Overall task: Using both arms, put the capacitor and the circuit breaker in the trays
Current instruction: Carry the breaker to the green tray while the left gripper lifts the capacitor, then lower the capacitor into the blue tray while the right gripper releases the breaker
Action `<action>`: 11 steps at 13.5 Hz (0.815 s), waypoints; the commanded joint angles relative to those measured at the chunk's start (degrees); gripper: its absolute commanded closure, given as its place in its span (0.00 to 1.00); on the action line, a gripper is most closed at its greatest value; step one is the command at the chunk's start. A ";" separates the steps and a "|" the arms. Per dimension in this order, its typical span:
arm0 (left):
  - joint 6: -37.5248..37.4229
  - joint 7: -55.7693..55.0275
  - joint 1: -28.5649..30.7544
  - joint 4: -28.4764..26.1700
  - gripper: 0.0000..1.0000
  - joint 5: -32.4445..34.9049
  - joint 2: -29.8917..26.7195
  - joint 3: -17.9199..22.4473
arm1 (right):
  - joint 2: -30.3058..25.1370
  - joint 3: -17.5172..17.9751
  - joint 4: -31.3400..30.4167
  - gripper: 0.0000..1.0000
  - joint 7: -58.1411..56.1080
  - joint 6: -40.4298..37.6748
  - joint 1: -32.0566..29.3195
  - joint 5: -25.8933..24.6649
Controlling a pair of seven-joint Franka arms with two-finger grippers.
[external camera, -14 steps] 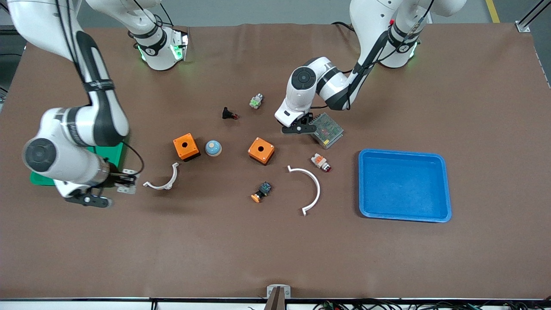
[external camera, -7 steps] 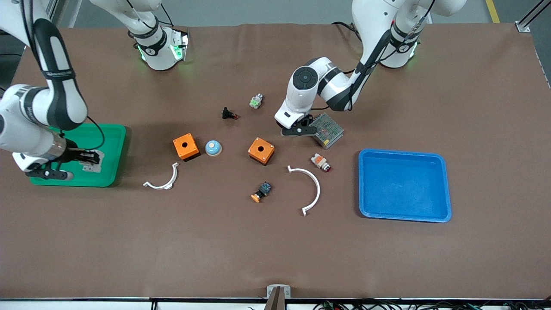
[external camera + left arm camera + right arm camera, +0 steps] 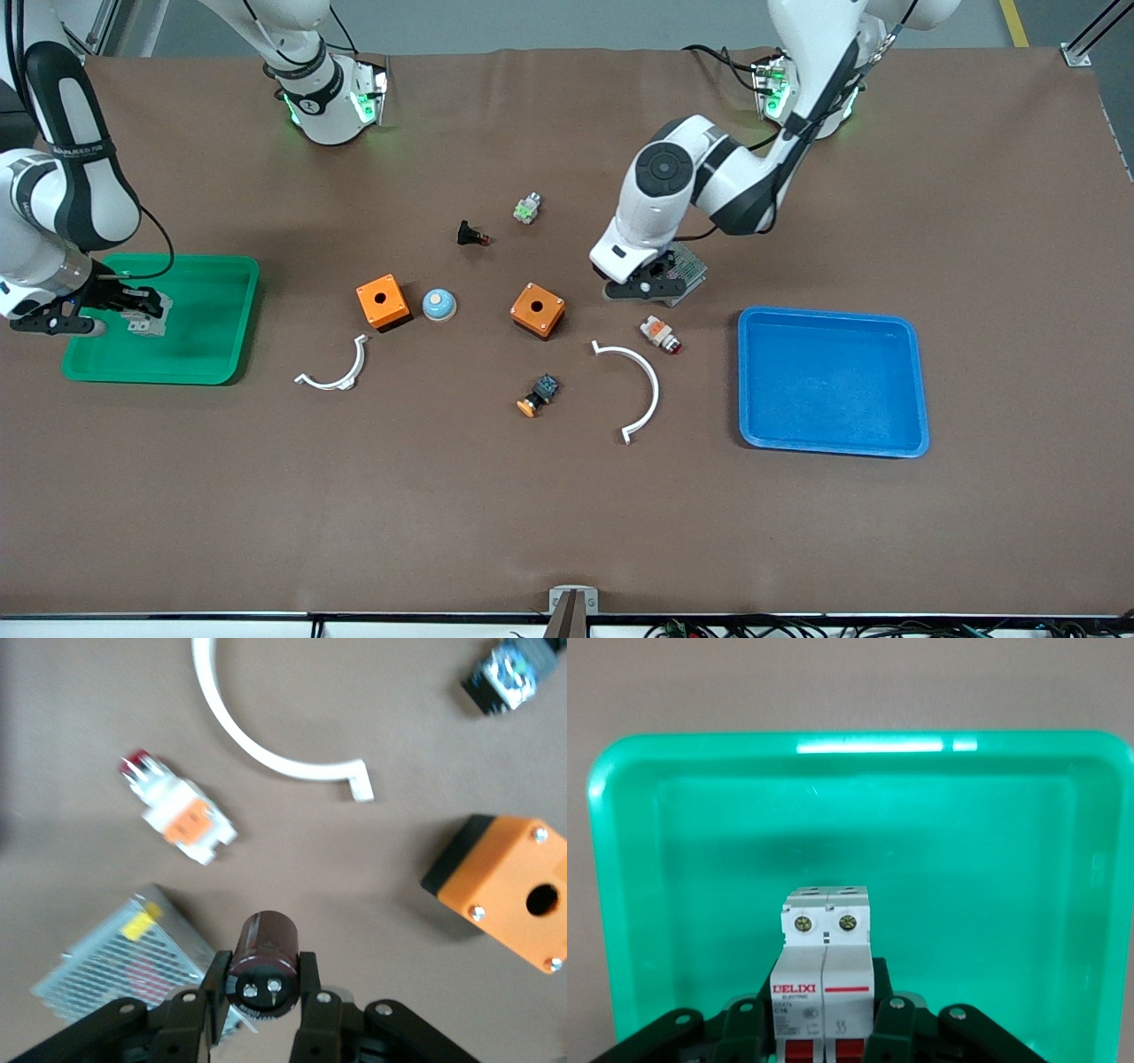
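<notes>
Right wrist view shows the right gripper (image 3: 824,1028) pinching the circuit breaker (image 3: 826,979) over the green tray (image 3: 673,904), probably to set it inside. The left gripper (image 3: 263,997) clamps the capacitor (image 3: 264,964) above the worktop (image 3: 567,532), beside the metal mesh box (image 3: 124,957), likely bound for the blue tray (image 3: 917,381).

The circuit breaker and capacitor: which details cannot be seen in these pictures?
- Circuit breaker, right wrist view: lower end cut off by the picture's edge, sides covered by the right claw.
- Capacitor, front view: hidden under the left arm's wrist.
- Metal mesh box, front view: partly covered by the left claw.
</notes>
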 commanded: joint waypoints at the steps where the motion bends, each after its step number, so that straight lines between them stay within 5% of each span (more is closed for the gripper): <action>1: -4.47 3.68 4.86 0.86 0.88 -0.66 -2.98 -0.40 | 1.40 1.21 -1.04 1.00 -1.56 3.63 -1.82 -1.05; 8: -12.13 16.87 18.40 5.87 0.88 0.30 -3.34 0.13 | 6.50 1.21 -0.86 0.96 -3.85 9.00 -3.66 -1.05; 9: -12.13 19.06 20.24 6.40 0.88 1.00 -2.73 0.39 | 6.42 1.21 -0.77 0.69 -3.93 8.74 -3.58 -1.05; 10: -12.04 20.99 22.26 7.27 0.88 2.05 -2.11 0.39 | 6.33 1.21 -0.60 0.02 -3.94 8.30 -3.49 -1.05; 11: -12.13 22.67 24.02 7.98 0.87 2.41 -0.80 0.39 | 6.16 1.21 -0.51 0.00 -3.94 8.12 -3.23 -1.05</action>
